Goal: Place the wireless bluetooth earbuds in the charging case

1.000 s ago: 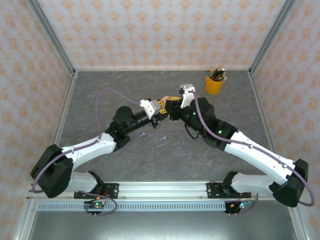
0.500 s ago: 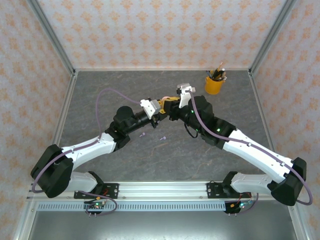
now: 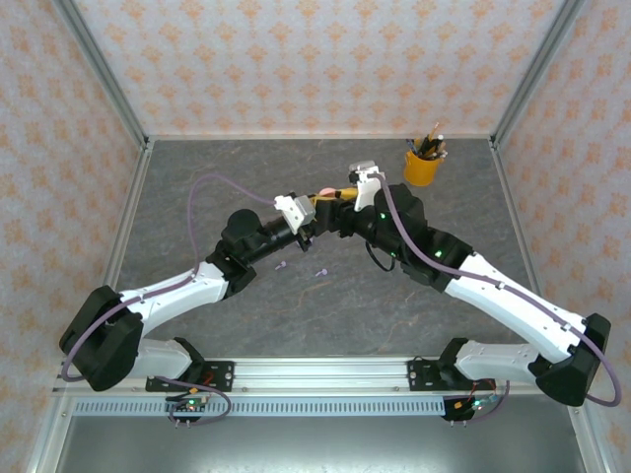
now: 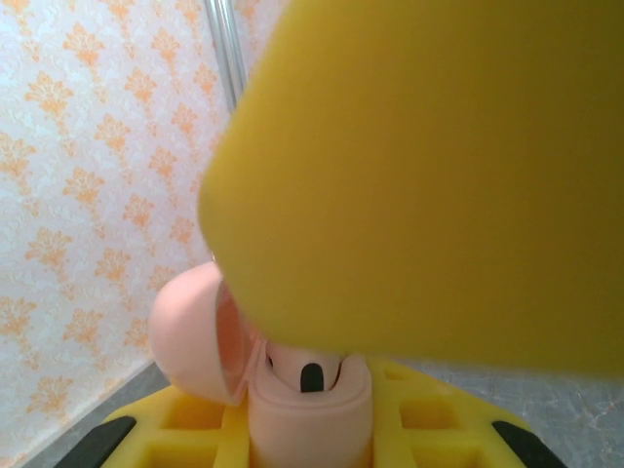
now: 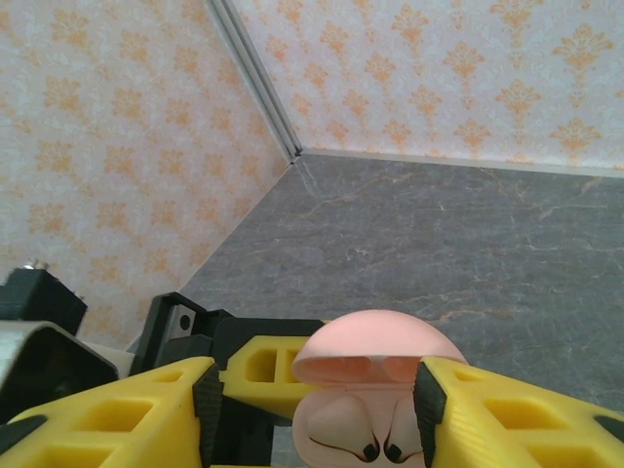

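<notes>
Your right pincer (image 5: 317,385) is letting go. A second ago its jaws sat almost together at the mouth of the charging case (image 5: 356,414). Now they stand well apart with the case between them, and I can't tell whether the right-hand finger still brushes it. From above, the right arm has also eased back a little, so a spot of pink shows between the two wrists where it was covered before.

Your left pincer (image 3: 317,205) hasn't changed. It stays clamped on the case and holds it up off the counter (image 3: 197,177), about midway between the left and right edges and slightly toward the far edge. The lid (image 5: 375,341) is hinged open.

From the right wrist, two small dark tips sit low in the case's wells. I read these as the pink earbuds (image 5: 380,448) seated or nearly so, though the view is too tight to be sure both are fully home. If they are, this release marks the end of an insertion rather than a fumble.

Two lilac earbuds (image 3: 281,264) lie on the counter, nearer the near edge than the pincers. One lies left of centre and the other (image 3: 320,272) just beside it toward the middle, both outside any case. That half of the task looks undone, and your right pincer is now free to go for them.
</notes>
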Motion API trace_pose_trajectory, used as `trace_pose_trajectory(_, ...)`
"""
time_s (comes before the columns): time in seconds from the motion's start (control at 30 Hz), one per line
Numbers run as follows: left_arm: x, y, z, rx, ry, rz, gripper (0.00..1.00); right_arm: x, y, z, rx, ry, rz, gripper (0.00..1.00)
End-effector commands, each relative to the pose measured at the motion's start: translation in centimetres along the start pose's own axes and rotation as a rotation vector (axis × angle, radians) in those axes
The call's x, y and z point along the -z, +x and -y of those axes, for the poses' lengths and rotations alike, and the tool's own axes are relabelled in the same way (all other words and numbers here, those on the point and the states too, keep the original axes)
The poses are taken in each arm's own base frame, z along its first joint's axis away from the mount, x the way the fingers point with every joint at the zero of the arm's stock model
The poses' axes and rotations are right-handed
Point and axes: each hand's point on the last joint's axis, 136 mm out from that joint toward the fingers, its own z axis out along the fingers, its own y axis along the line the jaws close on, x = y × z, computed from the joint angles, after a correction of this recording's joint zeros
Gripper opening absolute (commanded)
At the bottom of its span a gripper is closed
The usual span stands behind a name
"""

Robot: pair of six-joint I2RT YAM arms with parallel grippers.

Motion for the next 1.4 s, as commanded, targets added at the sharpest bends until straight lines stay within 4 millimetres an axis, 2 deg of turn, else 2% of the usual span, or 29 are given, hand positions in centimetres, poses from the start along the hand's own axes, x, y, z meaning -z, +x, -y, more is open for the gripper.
trace_pose_trajectory(0.0, 0.5, -3.1, 0.1, -0.021, -0.007, 0.100, 0.00, 2.2, -2.9, -1.3, -0.026, -0.037, 0.057, 0.58)
trace_pose_trajectory(0.13, 0.4, -2.4, 0.2, -0.021, -0.006, 0.080, 0.00, 3.0, -4.7, -0.7, -0.033, 0.028, 0.070, 0.58)
trace_pose_trajectory(0.27, 0.4, -1.9, 0.3, -0.023, -0.002, 0.066, 0.00, 2.1, -5.4, 2.1, -0.107, 0.139, 0.004, 0.55)
trace_pose_trajectory(0.37, 0.3, -1.3, 0.3, -0.032, 0.001, 0.047, 0.00, 0.4, -4.8, 5.0, -0.192, 0.219, -0.110, 0.46)
trace_pose_trajectory(0.47, 0.1, -0.5, 0.4, -0.043, 0.009, 0.016, 0.00, -1.4, -4.1, 6.4, -0.254, 0.234, -0.210, 0.42)
trace_pose_trajectory(0.6, -0.1, 0.2, 0.5, -0.044, 0.016, -0.007, 0.00, -3.6, -2.7, 7.2, -0.263, 0.253, -0.321, 0.39)
trace_pose_trajectory(0.77, -0.7, 0.8, 0.5, -0.037, 0.021, -0.019, 0.00, -5.3, -0.7, 6.8, -0.274, 0.223, -0.427, 0.31)
trace_pose_trajectory(0.87, -0.9, 0.9, 0.3, -0.032, 0.016, -0.016, 0.00, -5.0, 0.8, 6.6, -0.285, 0.205, -0.469, 0.26)
trace_pose_trajectory(1.07, -1.8, 1.4, -0.1, -0.007, 0.004, -0.017, 0.00, -2.1, 2.6, 6.8, -0.308, 0.212, -0.450, 0.25)
trace_pose_trajectory(1.2, -2.3, 1.6, -0.5, 0.014, -0.009, -0.010, 0.00, -0.6, 4.5, 7.2, -0.333, 0.216, -0.467, 0.23)
trace_pose_trajectory(1.37, -3.0, 2.1, -0.8, 0.034, -0.019, -0.026, 0.00, 0.8, 4.5, 8.6, -0.336, 0.292, -0.409, 0.23)
